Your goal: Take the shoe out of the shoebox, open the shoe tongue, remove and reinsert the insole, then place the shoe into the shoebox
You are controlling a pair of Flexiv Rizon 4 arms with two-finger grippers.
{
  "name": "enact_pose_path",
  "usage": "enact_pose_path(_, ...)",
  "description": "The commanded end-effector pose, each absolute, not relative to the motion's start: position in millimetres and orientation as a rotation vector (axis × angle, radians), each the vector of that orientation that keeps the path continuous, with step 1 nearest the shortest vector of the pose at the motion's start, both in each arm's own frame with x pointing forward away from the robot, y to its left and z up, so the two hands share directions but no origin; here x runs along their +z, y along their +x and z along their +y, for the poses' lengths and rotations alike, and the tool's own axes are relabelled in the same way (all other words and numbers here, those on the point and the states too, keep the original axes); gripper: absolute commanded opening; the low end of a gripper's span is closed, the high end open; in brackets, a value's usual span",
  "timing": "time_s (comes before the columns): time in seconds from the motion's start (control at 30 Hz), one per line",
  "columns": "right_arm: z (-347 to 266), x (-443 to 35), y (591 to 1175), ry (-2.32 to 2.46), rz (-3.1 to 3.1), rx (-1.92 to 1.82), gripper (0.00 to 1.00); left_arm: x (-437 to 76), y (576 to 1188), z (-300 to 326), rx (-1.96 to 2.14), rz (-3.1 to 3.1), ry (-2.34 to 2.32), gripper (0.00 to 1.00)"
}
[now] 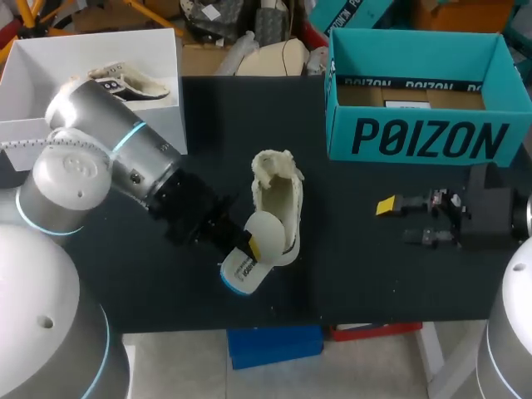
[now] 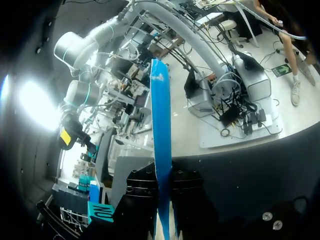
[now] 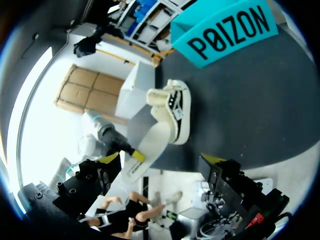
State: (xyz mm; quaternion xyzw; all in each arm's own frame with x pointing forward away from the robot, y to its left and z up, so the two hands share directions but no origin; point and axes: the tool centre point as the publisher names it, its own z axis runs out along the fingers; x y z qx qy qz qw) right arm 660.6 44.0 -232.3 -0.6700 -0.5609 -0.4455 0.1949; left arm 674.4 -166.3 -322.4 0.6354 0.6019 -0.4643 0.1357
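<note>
Tabletop (image 1: 374, 274): one shoe (image 1: 281, 195), seemingly one insole (image 1: 243, 268)

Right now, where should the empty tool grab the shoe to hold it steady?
I'd grip the shoe's long side wall, mid-length, coming from the right, where the open right tool sits. The near end is taken: the insole sticks out there, pinched by the left tool.

Even, bright head view; harsh white glare in both wrist views.
</note>
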Motion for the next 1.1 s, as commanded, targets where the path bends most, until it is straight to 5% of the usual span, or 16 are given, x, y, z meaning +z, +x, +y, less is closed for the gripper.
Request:
enact_pose_path(0.03,44,-232,661,-1.880,-1.573,-1.245,1.00,-335,695,-178,-1.368,1.767,1.947,0.00)
enact_pose_path(1.0,44,-232,661,-1.880,-1.573,-1.245,1.00,-381,776,-209,-1.180,1.826,1.859,0.00)
enact_pose_path(1.1,44,-232,661,-1.880,-1.573,-1.245,1.00,-376,775,-208,-1.179,1.823,1.841,0.21)
